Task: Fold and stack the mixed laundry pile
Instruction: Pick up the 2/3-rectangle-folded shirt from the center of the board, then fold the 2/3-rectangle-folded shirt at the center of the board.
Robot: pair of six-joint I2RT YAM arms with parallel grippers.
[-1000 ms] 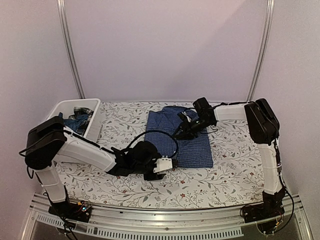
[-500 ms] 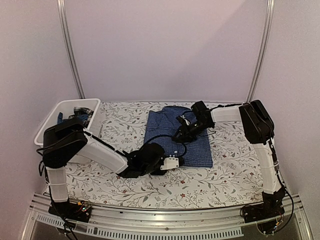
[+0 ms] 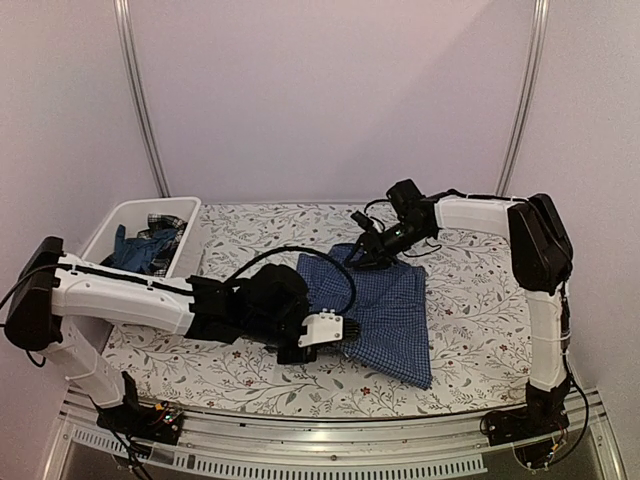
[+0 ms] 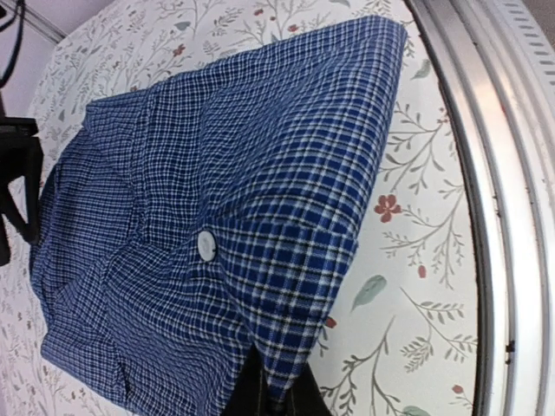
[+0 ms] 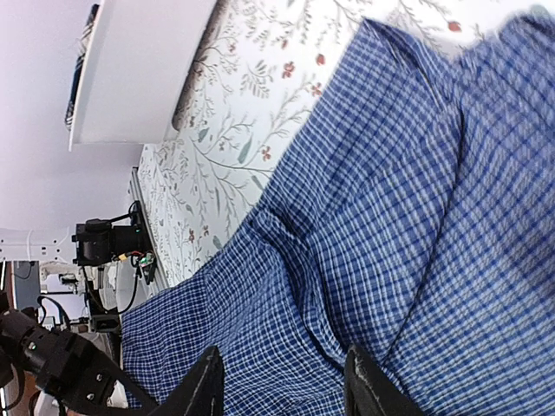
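Note:
The blue-and-white check shirt (image 3: 390, 300) lies folded on the floral cloth, its near corner close to the table's front edge. My left gripper (image 3: 345, 333) is at the shirt's near left edge. In the left wrist view the left gripper (image 4: 277, 403) is shut on a cuff-like edge of the shirt (image 4: 217, 173), beside a white button (image 4: 205, 243). My right gripper (image 3: 365, 240) hangs over the shirt's far edge. Its fingers (image 5: 204, 390) stand apart above the check fabric (image 5: 390, 217) and grip nothing. More of the laundry pile (image 3: 140, 250) lies in the tub.
The white tub (image 3: 110, 220) stands at the back left, also seen in the right wrist view (image 5: 139, 78). The floral tablecloth (image 3: 250, 235) covers the table. A metal rail (image 4: 486, 173) runs along the table's front edge, right by the shirt.
My left gripper has shut on the shirt's edge and dragged the shirt toward the front edge. My right gripper has risen a little and spread its fingers wider.

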